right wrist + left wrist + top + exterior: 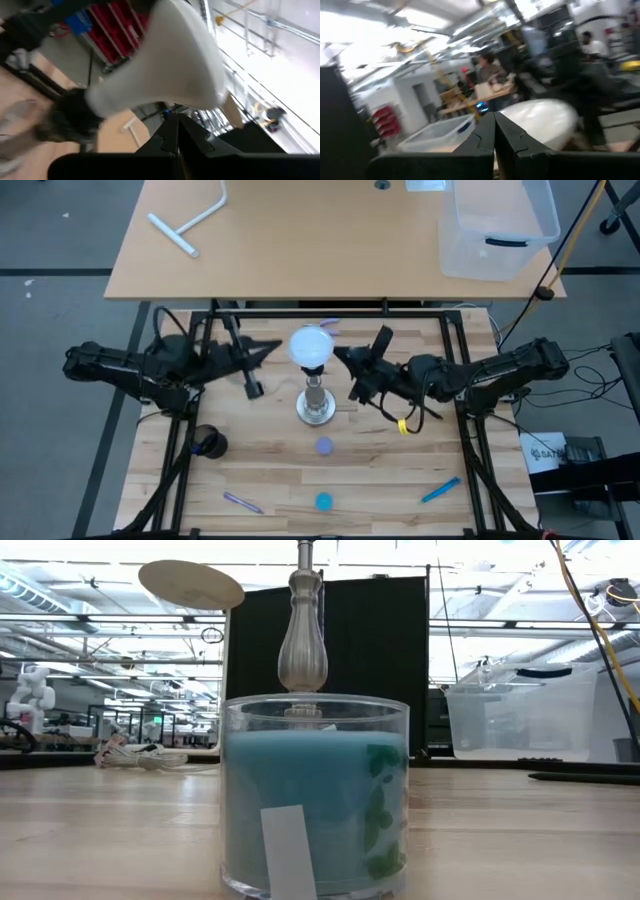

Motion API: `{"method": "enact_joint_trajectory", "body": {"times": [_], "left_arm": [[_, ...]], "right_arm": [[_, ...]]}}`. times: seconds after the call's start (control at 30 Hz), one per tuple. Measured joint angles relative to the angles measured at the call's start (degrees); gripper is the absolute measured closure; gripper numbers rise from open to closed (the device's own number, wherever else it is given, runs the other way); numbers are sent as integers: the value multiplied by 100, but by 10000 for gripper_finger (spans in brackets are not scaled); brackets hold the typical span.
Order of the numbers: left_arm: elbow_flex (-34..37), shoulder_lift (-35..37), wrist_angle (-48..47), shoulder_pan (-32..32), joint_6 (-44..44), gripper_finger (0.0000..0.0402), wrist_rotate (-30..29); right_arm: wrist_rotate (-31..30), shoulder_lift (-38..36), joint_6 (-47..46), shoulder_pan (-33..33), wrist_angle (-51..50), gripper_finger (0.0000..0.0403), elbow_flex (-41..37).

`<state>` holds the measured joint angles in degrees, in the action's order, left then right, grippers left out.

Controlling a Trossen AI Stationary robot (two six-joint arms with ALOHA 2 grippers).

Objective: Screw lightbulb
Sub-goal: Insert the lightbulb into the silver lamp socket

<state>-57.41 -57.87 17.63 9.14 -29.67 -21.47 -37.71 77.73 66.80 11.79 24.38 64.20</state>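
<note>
Overhead, lightbulb (311, 346) sits atop the socket stand (316, 405) mid-tabletop (380, 470), flanked by left end effector (277, 349) and right end effector (340, 355), both pinched closed, holding nothing. Low view: blue candle jar (315, 798) fronts the stand. Wrist views: closed fingers (495, 137) near the bulb.

High cam looks down at a slant on the whole table. Low cam sits at tabletop level, nearly against a blue candle jar (315, 802), facing 12 o'clock into the room. Both wrist cams sit close to the lightbulb (542, 122), which the high view shares.
</note>
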Motion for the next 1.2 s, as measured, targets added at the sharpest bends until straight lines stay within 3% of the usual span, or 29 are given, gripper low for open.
{"method": "enact_joint_trajectory", "body": {"times": [0.17,0.33,0.7,0.9,1.2], "left_arm": [[0,-30,-48,473,-313,401,0],[0,-169,-84,538,-303,401,-20],[-2,-290,-65,172,222,401,-53],[-10,-278,-278,-183,383,401,-380],[5,-289,-735,-795,824,401,-499]], "right_arm": [[16,0,173,-262,407,403,0],[83,-2,407,-349,656,403,0],[325,-7,430,-208,393,403,142],[389,-15,413,28,321,403,149],[686,2,-334,423,-421,403,151]]}}
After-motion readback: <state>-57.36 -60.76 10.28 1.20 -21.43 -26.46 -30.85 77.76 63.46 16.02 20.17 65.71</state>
